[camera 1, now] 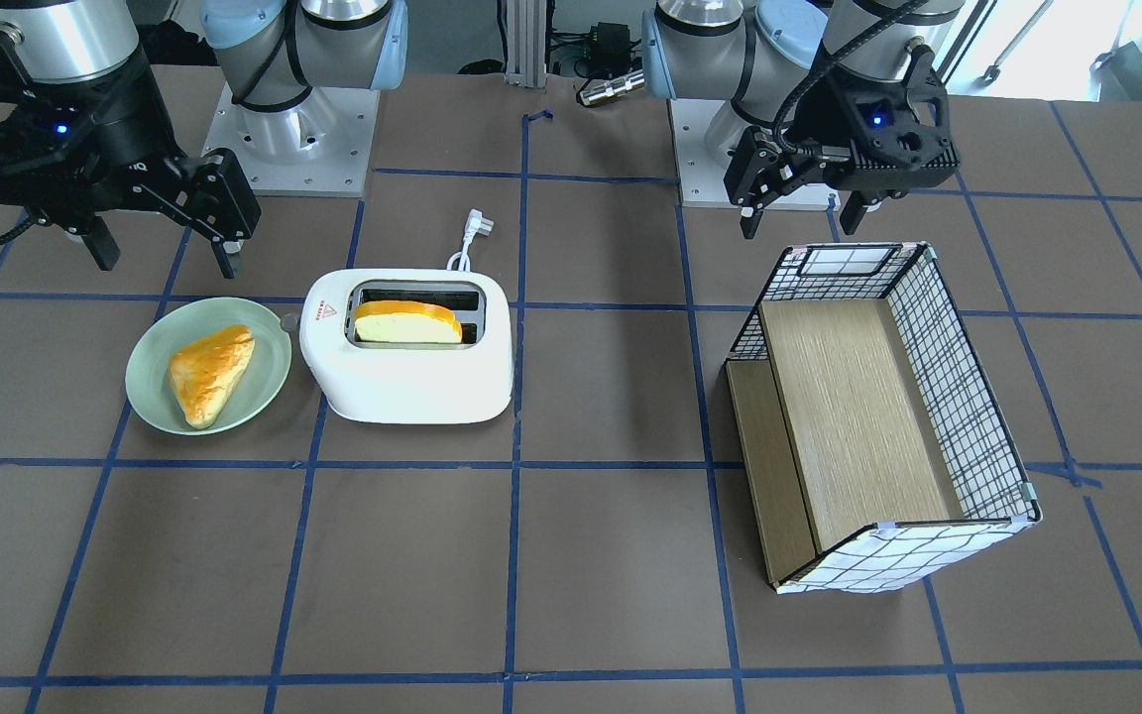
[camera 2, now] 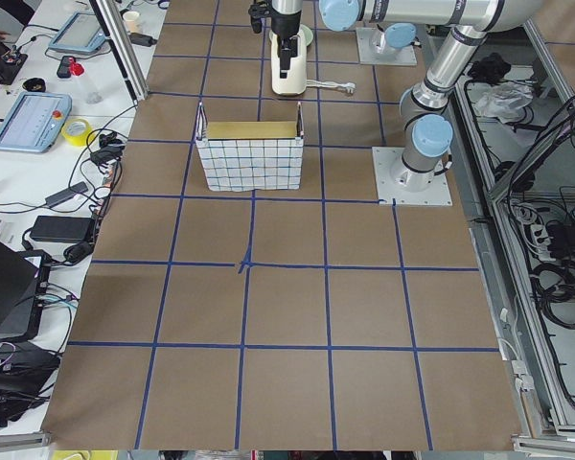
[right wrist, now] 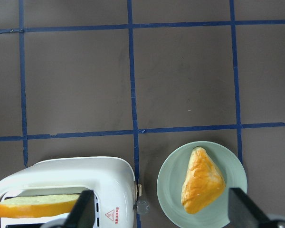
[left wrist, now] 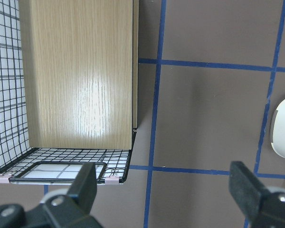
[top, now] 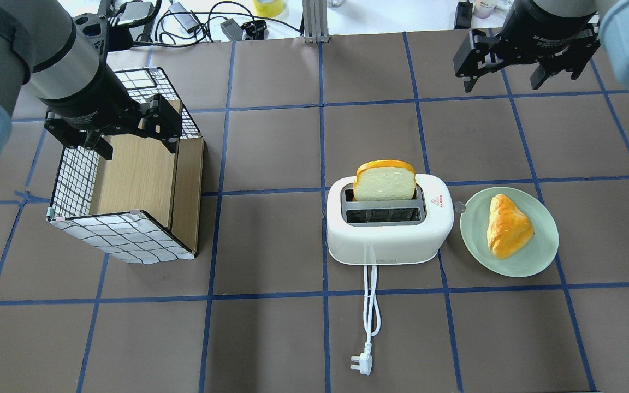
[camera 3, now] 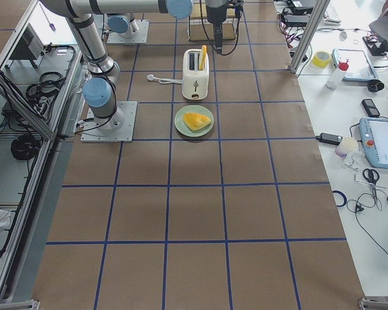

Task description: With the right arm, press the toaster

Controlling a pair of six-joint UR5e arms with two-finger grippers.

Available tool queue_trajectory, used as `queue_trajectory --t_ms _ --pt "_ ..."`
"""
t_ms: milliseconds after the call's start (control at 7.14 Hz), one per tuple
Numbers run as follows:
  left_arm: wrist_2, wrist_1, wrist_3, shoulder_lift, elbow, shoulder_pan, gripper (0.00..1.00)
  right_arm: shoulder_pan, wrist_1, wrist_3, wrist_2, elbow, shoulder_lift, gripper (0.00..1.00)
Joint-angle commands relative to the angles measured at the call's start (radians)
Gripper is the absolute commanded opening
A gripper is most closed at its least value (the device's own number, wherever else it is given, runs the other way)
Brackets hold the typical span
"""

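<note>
Toaster (top: 390,240) untouched (right fingers (right wrist: 83,213) apart).

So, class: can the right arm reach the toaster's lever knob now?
Probably yes: the lever knob is exposed beside the plate, and the open right end effector hangs nearby with nothing between.

Robotics laboratory. A brown tabletop gridded with blue tape (top: 271,338) carries the silver-grey jointed right arm (camera 3: 90,39), bolted to a square metal base plate (camera 3: 128,129). A blue-grey handheld control pendant (camera 2: 31,120) and black cables (camera 2: 96,158) lie on the white side bench (camera 2: 5,172).
</note>
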Motion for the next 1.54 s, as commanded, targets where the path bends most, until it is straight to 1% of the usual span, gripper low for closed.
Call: queue_trajectory --t_ms 0,560,700,840,980,1120,1260,1400 --pt "0.000 0.000 0.000 0.000 0.000 0.000 1.00 0.000 -0.001 0.000 0.002 0.000 0.000 1.00" --pt "0.000 0.000 0.000 0.000 0.000 0.000 1.00 0.000 0.001 0.000 0.000 0.002 0.000 1.00" --pt "0.000 0.000 0.000 0.000 0.000 0.000 1.00 0.000 0.004 0.003 0.000 0.006 -0.003 0.97" --pt "0.000 0.000 0.000 0.000 0.000 0.000 1.00 0.000 0.016 0.003 0.006 0.017 -0.006 0.69" --pt "0.000 0.000 0.000 0.000 0.000 0.000 1.00 0.000 0.044 0.003 0.014 0.018 -0.006 0.28" --pt "0.000 0.000 0.000 0.000 0.000 0.000 1.00 -0.001 0.083 0.000 0.041 0.021 -0.005 0.05" --pt "0.000 0.000 0.000 0.000 0.000 0.000 1.00 -0.002 0.129 -0.011 0.067 0.028 -0.003 0.00" --pt "0.000 0.000 0.000 0.000 0.000 0.000 1.00 -0.009 0.145 -0.024 0.072 0.056 0.000 0.00"
